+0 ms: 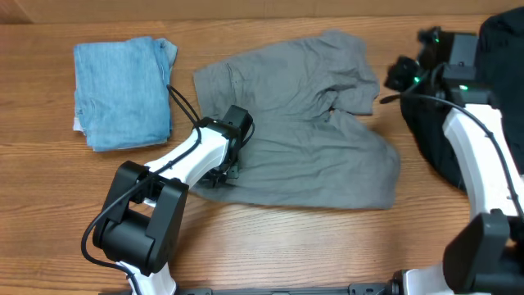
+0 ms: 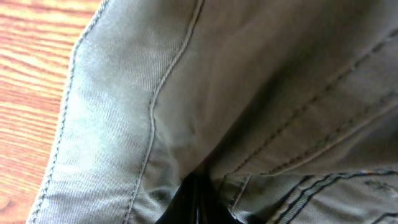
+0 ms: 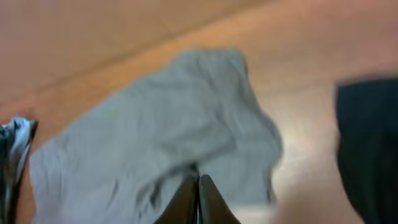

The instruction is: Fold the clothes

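The wooden table [image 1: 327, 246] serves as the folding surface. The grey shorts [image 1: 311, 139] lie near its middle, opened out flat but rumpled, with the waistband end toward the left. That probably leaves every edge within reach of one arm or the other. The larger black garment [image 1: 427, 141] is bunched at the right edge, and the light-blue denim garment [image 1: 123, 94] sits folded at the upper left. Both lie apart from the shorts, seemingly set aside so only one piece is worked at a time. The left arm [image 1: 184, 156] stretches forward from its base at the lower left, its wrist tipped down over the near-left edge of the shorts. The right arm [image 1: 475, 139] rises along the right side, over the black garment, with its wrist turned back toward the shorts. The left gripper [image 1: 223, 170] is buried in cloth. Its wrist view is filled with stitched seams, and the dark fingers [image 2: 194, 198] are pressed together with fabric gathered around them, so it appears to be pinching the hem ready to lift a fold. The right gripper [image 1: 399, 75] hangs just beside the shorts' upper-right leg. Its fingers [image 3: 199, 196] are pressed together on nothing, and they point down toward the grey fabric in a blurred view.
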{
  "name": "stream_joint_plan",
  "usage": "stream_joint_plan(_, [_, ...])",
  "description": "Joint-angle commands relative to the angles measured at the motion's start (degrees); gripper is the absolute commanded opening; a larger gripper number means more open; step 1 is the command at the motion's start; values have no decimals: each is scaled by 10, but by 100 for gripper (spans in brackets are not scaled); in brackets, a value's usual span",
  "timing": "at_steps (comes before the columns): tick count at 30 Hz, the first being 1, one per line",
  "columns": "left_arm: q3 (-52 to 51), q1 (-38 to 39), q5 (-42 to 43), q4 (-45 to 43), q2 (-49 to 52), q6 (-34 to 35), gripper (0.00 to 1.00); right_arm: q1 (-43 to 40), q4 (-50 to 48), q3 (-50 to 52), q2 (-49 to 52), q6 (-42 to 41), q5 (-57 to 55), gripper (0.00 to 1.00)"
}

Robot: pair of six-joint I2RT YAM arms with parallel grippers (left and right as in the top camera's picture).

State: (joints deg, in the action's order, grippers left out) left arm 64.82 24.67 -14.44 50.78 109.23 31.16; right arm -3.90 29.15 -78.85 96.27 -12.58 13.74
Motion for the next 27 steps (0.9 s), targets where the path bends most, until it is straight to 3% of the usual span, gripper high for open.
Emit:
stream_joint_plan(1, [-49,-3,31,23,45,-3,4,-6,-51,-3,83,1,34,4])
stream_joint_plan(14, [-49,-3,34,40,45,-3,4,-7,-89,-64,273,-14,21,4])
stream_joint_plan(23, [-49,-3,35,38,45,-3,4,-7,-3,-64,299,-15,-47,4])
stream_joint_plan(27, [-49,-3,33,41,45,-3,4,-8,55,-64,299,-57,-69,4])
